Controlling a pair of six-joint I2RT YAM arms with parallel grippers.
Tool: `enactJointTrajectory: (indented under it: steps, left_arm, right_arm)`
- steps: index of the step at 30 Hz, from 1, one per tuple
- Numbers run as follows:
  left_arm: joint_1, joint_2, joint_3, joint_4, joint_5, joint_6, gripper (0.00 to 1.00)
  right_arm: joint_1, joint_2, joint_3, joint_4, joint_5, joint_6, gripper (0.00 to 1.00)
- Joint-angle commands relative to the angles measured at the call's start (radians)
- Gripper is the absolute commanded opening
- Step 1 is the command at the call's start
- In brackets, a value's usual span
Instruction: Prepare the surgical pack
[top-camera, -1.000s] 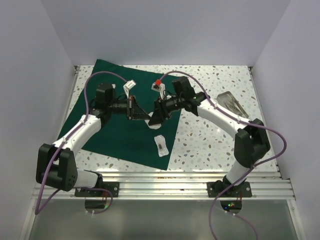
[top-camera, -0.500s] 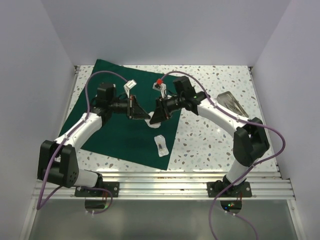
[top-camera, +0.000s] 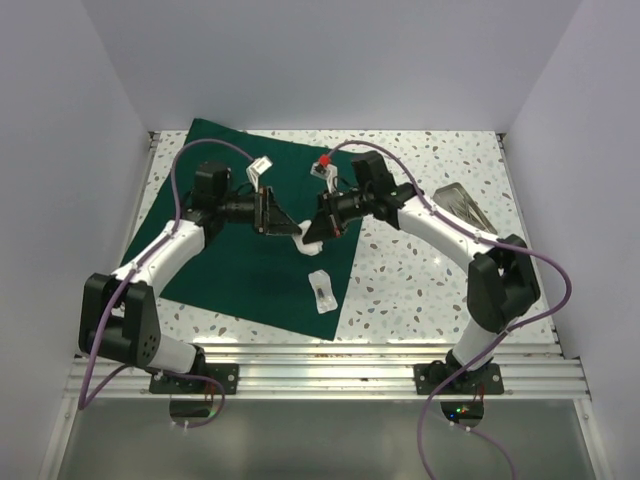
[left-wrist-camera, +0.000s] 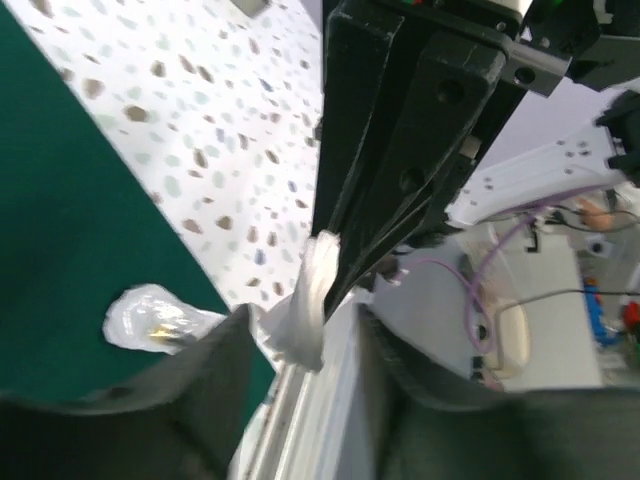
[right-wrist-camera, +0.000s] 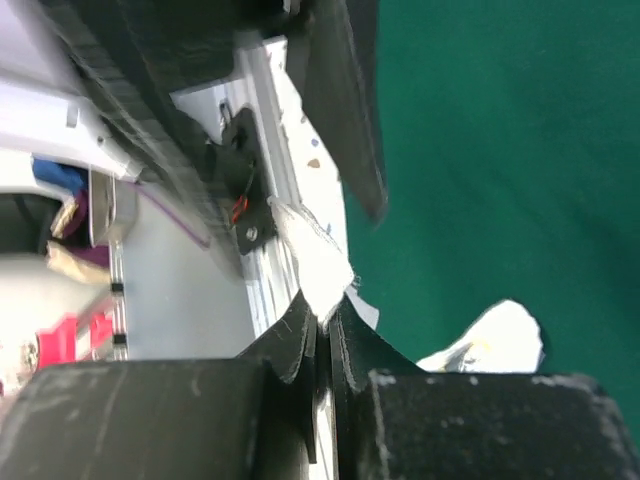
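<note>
Mid-frame, the right end effector pinched a white packet over the green cloth; the left end effector stood parted and should back off straight.

Top external: high behind the arm bases, looking down on the whole table. Left wrist: close, facing the right tool; right wrist: close, facing the left tool. All share the white pad.
</note>
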Motion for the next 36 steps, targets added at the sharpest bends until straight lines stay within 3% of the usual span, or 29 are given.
enactJointTrajectory:
  steps: [1,4,9,15,20,24,36]
  left_arm:
    - [0.057,0.014,0.065,-0.086,-0.132,0.050,0.62]
    - [0.137,0.042,0.118,-0.217,-0.278,0.090,0.65]
    - [0.190,0.068,0.170,-0.366,-0.424,0.164,0.65]
    - [0.193,0.097,0.128,-0.312,-0.388,0.119,0.64]
    - [0.219,0.142,0.145,-0.309,-0.343,0.122,0.63]
    - [0.220,0.162,0.151,-0.308,-0.319,0.128,0.62]
    - [0.229,0.204,0.139,-0.285,-0.297,0.118,0.61]
  right_arm:
    - [-0.094,-0.009,-0.075,0.128,0.032,0.104,0.00]
    - [-0.230,-0.025,-0.180,0.310,0.083,0.256,0.00]
    - [-0.457,-0.010,-0.168,0.409,0.252,0.398,0.00]
    - [-0.644,-0.048,-0.189,0.479,0.552,0.553,0.00]
    - [-0.711,-0.045,-0.267,0.573,0.761,0.688,0.00]
    - [-0.764,-0.007,-0.339,0.723,0.787,0.786,0.00]
    - [-0.815,0.190,-0.319,0.861,0.729,0.890,0.00]
